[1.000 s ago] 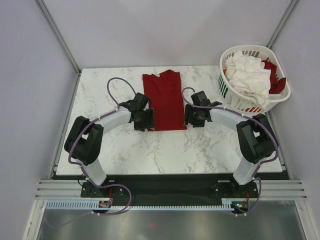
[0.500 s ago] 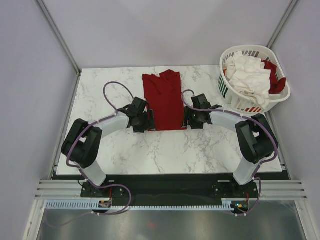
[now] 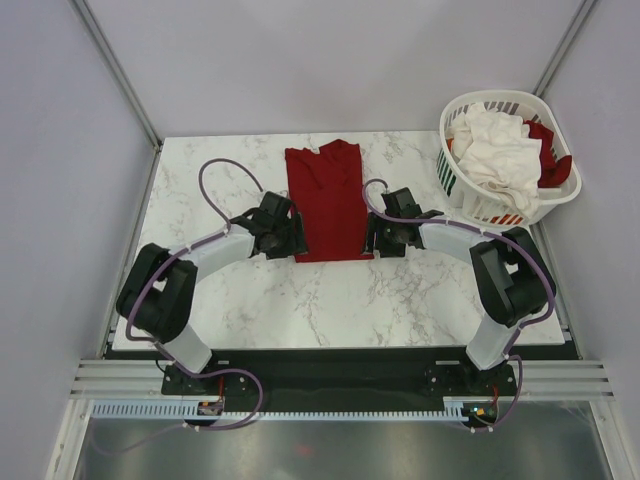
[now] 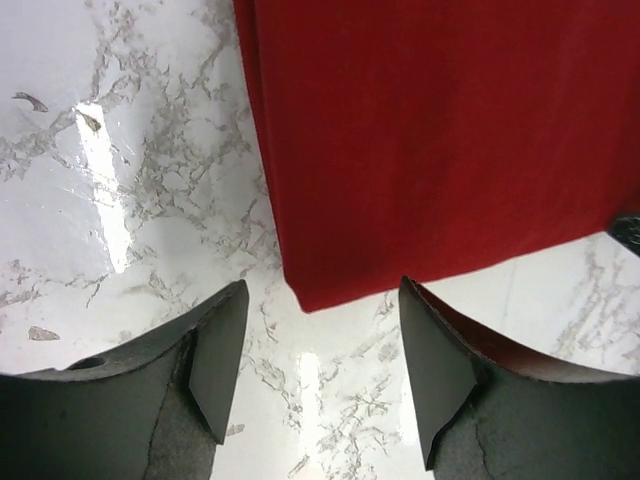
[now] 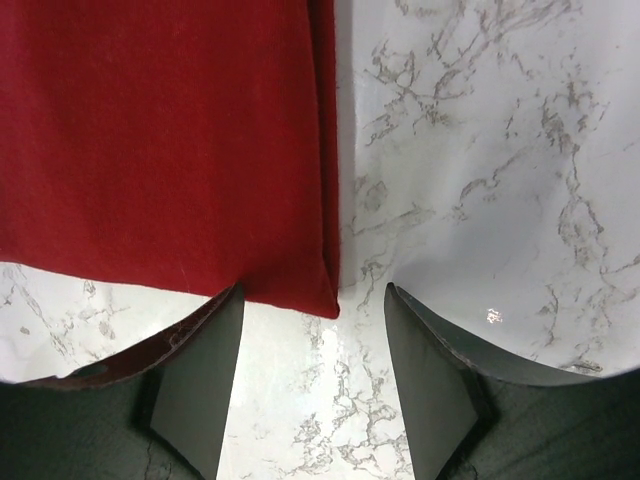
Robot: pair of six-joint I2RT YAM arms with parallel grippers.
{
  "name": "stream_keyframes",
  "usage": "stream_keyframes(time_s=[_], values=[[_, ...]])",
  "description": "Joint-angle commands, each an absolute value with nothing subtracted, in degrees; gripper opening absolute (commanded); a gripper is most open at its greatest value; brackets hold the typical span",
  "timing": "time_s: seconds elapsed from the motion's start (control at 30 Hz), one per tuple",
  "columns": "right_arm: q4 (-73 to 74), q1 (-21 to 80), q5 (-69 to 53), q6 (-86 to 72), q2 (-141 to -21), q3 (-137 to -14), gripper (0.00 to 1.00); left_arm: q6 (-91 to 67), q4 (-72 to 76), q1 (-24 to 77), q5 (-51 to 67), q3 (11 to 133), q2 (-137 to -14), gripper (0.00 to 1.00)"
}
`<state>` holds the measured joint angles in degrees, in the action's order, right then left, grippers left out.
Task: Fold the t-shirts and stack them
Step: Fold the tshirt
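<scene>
A dark red t-shirt (image 3: 328, 198) lies folded lengthwise into a long strip on the marble table, collar at the far end. My left gripper (image 3: 291, 243) is open at its near left corner; the left wrist view shows that corner (image 4: 305, 295) just ahead of the open jaws (image 4: 318, 345). My right gripper (image 3: 373, 241) is open at the near right corner; the right wrist view shows that corner (image 5: 320, 300) just ahead of its jaws (image 5: 312, 340). White t-shirts (image 3: 497, 146) and another red one (image 3: 553, 166) lie bundled in the basket.
A white slotted basket (image 3: 455, 180) with green and red marks stands at the table's far right corner. The marble table (image 3: 330, 300) is bounded by grey walls at left, back and right. Purple cables loop off both arms.
Both grippers have stayed at the shirt's near corners, the left one shifting only slightly, the right one hardly at all. The shirt has not moved.
</scene>
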<state>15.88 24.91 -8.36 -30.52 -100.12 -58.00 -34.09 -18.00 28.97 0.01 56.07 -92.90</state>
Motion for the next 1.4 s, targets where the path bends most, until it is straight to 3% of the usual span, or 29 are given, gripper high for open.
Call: stream_keyframes(time_s=[0.0,0.37,0.57,0.87,0.97,1.0,1.07,1.13,1.17,1.27,1.37], values=[[14.41,24.87,-8.79,-29.62,-100.72,-57.57,0.67,-35.95,-16.61,28.92,-2.9,56.87,-96.49,0.67],[13.71,24.87,-9.32,-29.36,-101.51,-56.34,0.67,-36.39,-14.33,29.0,-0.62,55.02,-99.4,0.56],[12.49,24.87,-9.67,-29.18,-101.25,-53.44,0.66,-36.65,-12.75,28.92,1.04,52.74,-100.37,0.43],[9.5,24.87,-13.18,-30.67,-102.57,-51.24,0.6,-36.91,-11.08,28.92,2.2,52.12,-101.07,0.34],[9.14,24.87,-13.8,-30.85,-102.74,-50.63,0.52,-36.83,-10.9,29.0,2.46,52.21,-101.16,0.22],[8.88,24.87,-13.97,-30.94,-102.74,-50.36,0.38,-36.83,-10.9,29.0,2.63,52.21,-101.25,0.18],[8.35,24.87,-14.32,-31.03,-102.92,-49.75,0.33,-36.91,-10.81,29.0,2.55,52.12,-101.34,0.05],[7.91,24.79,-14.94,-31.11,-103.62,-49.31,0.25,-36.83,-10.81,29.0,2.64,52.03,-101.51,0.03],[7.74,24.87,-15.2,-31.11,-103.88,-49.31,0.16,-36.91,-10.72,29.0,2.64,52.03,-101.51,0.02],[7.56,24.79,-15.91,-31.11,-104.06,-49.04,0.01,-36.48,-10.81,29.0,3.51,51.94,-100.9,0.02],[8.26,24.79,-16.08,-30.85,-101.35,-48.43,0.0,-36.39,-10.98,29.0,5.18,50.89,-98.02,0.02]])
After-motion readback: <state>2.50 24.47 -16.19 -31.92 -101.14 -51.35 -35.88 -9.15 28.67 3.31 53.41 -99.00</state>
